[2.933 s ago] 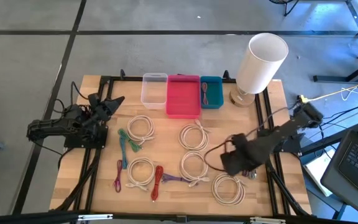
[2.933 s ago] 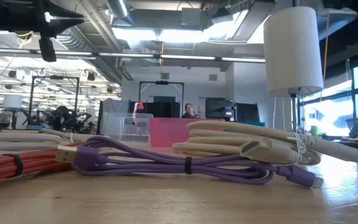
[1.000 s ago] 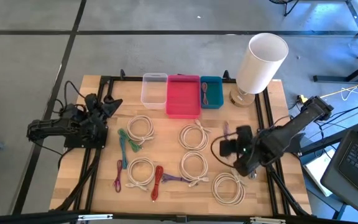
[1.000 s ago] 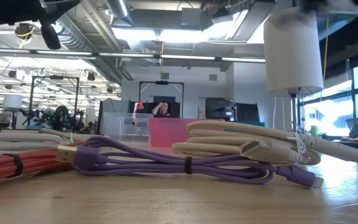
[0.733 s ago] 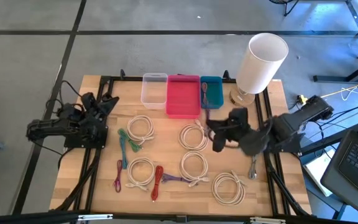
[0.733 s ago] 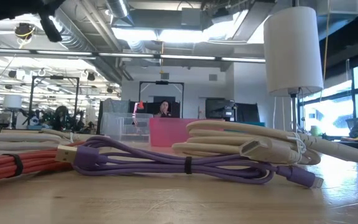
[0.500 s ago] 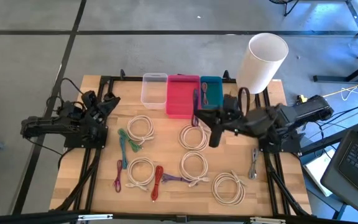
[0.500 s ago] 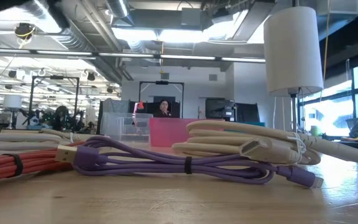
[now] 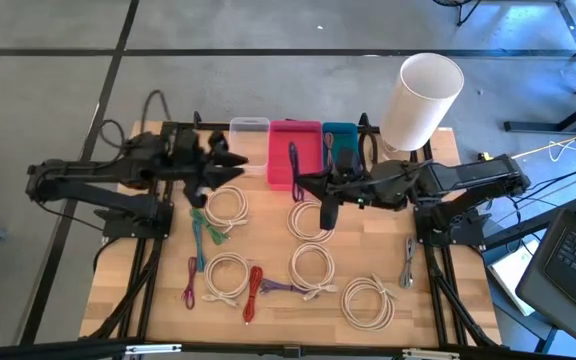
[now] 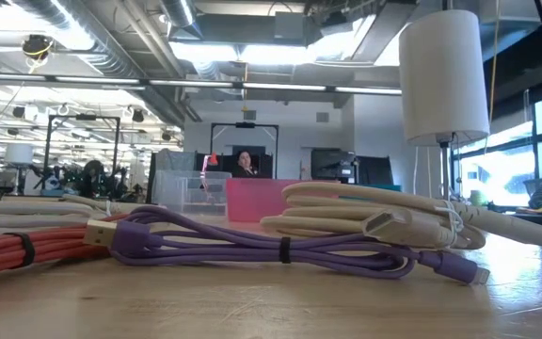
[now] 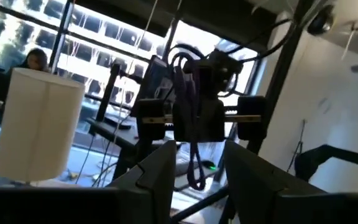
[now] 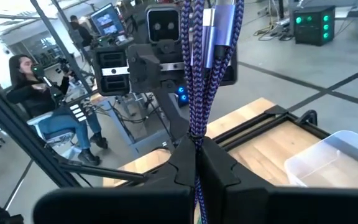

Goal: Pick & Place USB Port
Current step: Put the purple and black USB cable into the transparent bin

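Note:
A purple-blue braided USB cable bundle (image 12: 204,56) is up in the air above the near edge of the pink bin (image 9: 303,140), with my right gripper (image 9: 306,185) shut on it. My left gripper (image 9: 236,165) reaches in from the table's left at about the same height and faces it. It is open, a short way off the cable, and touches nothing. The left wrist view shows the cable (image 11: 188,93) and the right gripper straight ahead, beyond my own parted fingers. My right gripper pinches the folded bundle about halfway along its length (image 12: 196,134) between its two fingers, several strands together. The fingers come level from the table's right and lie across the cable. It stands upright in the hold, a loop above the fingers and the rest hanging below, clear of the table.
A clear bin (image 9: 249,142) and a teal bin (image 9: 340,148) flank the pink one at the far edge. A white lamp (image 9: 420,100) stands far right. Several white cable coils (image 9: 313,265) and green (image 9: 206,228), red (image 9: 254,292) and purple (image 10: 280,250) cables lie across the table.
My right gripper has carried the cable from the table's right side toward the far left, lifted, to the pink bin's near edge. My left arm has swung from the table's left edge toward the right, still short of the cable.

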Robot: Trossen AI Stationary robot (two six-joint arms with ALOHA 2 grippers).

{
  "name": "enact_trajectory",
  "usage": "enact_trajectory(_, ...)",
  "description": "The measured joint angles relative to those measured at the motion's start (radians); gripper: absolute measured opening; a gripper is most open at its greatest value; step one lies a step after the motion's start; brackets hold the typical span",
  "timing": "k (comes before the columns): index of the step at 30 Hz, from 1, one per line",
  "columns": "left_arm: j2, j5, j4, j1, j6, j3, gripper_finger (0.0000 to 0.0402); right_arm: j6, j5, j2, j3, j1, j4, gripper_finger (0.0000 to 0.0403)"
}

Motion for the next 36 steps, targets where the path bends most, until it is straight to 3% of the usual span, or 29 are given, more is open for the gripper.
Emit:
enact_trajectory(11,0.187,0.096,0.010,0.027,-0.017,0.121,0.0149,-0.059,-0.041,0.000,0.000,0.005,0.094,0.0001)
enact_trajectory(18,0.281,0.219,0.085,0.026,-0.027,0.197,0.0151,-0.077,-0.047,0.000,0.000,0.004,0.091,0.0001)
enact_trajectory(36,0.409,0.325,0.116,0.024,-0.030,0.318,0.0151,-0.076,-0.044,0.000,0.000,0.004,0.065,0.0001)
